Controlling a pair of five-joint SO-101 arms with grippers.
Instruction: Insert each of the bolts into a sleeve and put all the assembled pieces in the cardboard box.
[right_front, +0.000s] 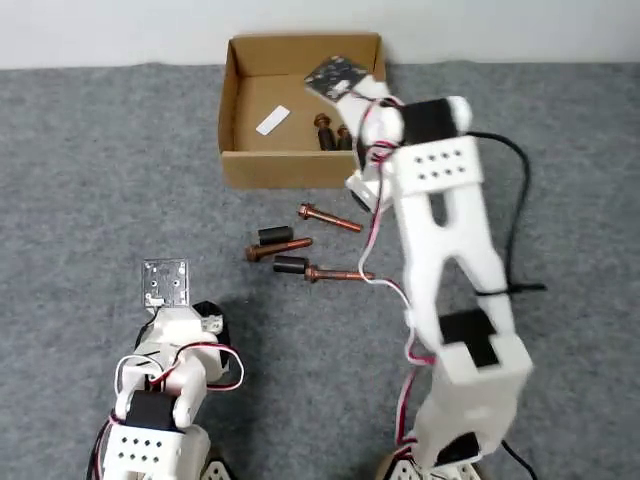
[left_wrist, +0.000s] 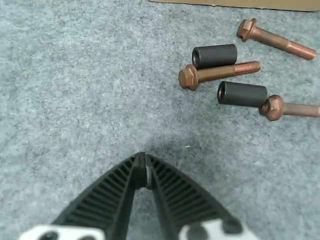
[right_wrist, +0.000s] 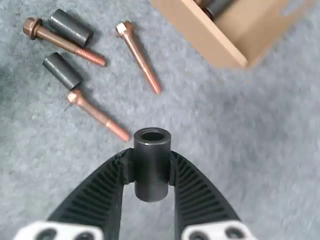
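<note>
My right gripper (right_wrist: 150, 161) is shut on an upright black sleeve (right_wrist: 151, 167), held above the grey mat just in front of the cardboard box (right_front: 300, 168). Inside the box lie two assembled pieces (right_front: 333, 132). On the mat in front of the box lie three copper bolts (right_front: 330, 218) (right_front: 278, 249) (right_front: 340, 273) and two loose black sleeves (right_front: 276, 235) (right_front: 290, 265). My left gripper (left_wrist: 145, 167) is shut on nothing and sits low over bare mat, on the near left side of that cluster. The left wrist view has the bolts (left_wrist: 217, 73) and sleeves (left_wrist: 214, 56) ahead of it.
A white label (right_front: 272, 120) lies on the box floor. The right arm (right_front: 440, 230) stretches over the mat's right side, with its cables hanging beside the nearest bolt. The left arm's base (right_front: 165, 400) stands at the near left. Open grey mat surrounds the parts.
</note>
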